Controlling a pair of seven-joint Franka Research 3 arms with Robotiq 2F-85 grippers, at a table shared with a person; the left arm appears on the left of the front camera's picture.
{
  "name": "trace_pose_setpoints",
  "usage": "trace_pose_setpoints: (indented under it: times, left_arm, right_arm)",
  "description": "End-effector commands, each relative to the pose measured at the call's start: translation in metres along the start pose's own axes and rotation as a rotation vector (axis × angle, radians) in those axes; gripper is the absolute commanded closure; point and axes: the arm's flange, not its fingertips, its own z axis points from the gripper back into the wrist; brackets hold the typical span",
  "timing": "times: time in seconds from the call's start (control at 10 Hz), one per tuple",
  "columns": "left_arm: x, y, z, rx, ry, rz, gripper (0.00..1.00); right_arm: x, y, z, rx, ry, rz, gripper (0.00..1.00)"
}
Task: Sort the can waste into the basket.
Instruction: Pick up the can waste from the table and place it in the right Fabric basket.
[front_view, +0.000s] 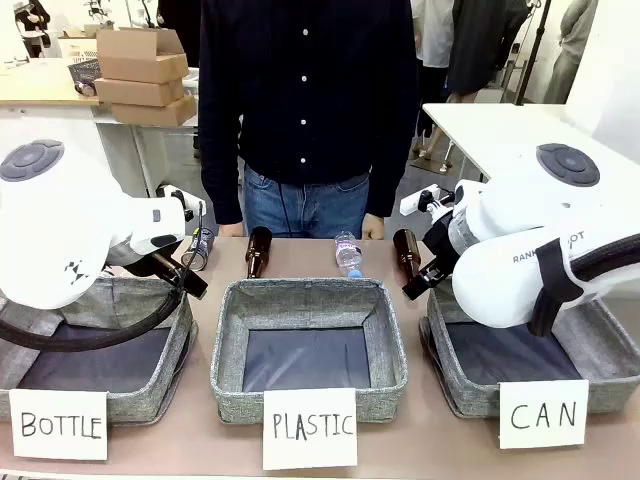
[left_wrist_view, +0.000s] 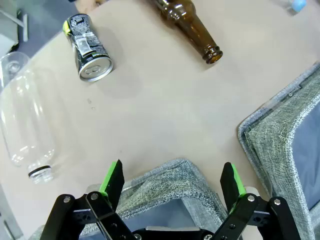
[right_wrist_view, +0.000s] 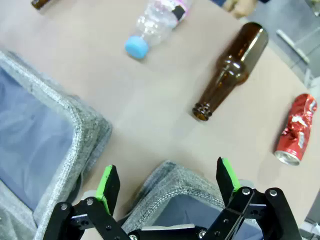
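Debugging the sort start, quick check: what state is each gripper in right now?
Left gripper: open, holding nothing.
Right gripper: open, holding nothing.

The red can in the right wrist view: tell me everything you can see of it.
The red can is a small metal drink can. Its body is badly crumpled and creased, with pale markings too small to read. One silver end shows, turned towards the camera. The can lies on its side on the tan table, near the picture's right edge. It sits beside the brown glass bottle, which also lies flat, with bare tabletop between them. Nothing touches it but the tabletop.
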Motion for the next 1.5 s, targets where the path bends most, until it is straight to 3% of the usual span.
trace_pose_setpoints:
  times: [0.0,1.1,1.2,1.3,1.4]
  left_arm:
    - [0.0,0.0,0.0,0.0,0.0,0.0,0.0]
    - [0.0,0.0,0.0,0.0,0.0,0.0,0.0]
    - [0.017,-0.007,0.037,-0.036,-0.026,-0.002,0.0]
    - [0.028,-0.016,0.1,-0.054,0.02,0.048,0.0]
    - [0.021,-0.025,0.154,-0.012,-0.076,0.036,0.0]
  right_arm:
    - [0.0,0.0,0.0,0.0,0.0,0.0,0.0]
    - [0.0,0.0,0.0,0.0,0.0,0.0,0.0]
    - [0.006,0.009,0.038,-0.005,-0.005,0.006,0.0]
    - [0.002,0.022,0.094,0.068,-0.026,-0.009,0.0]
    - [-0.013,0.035,0.14,0.112,-0.005,-0.019,0.0]
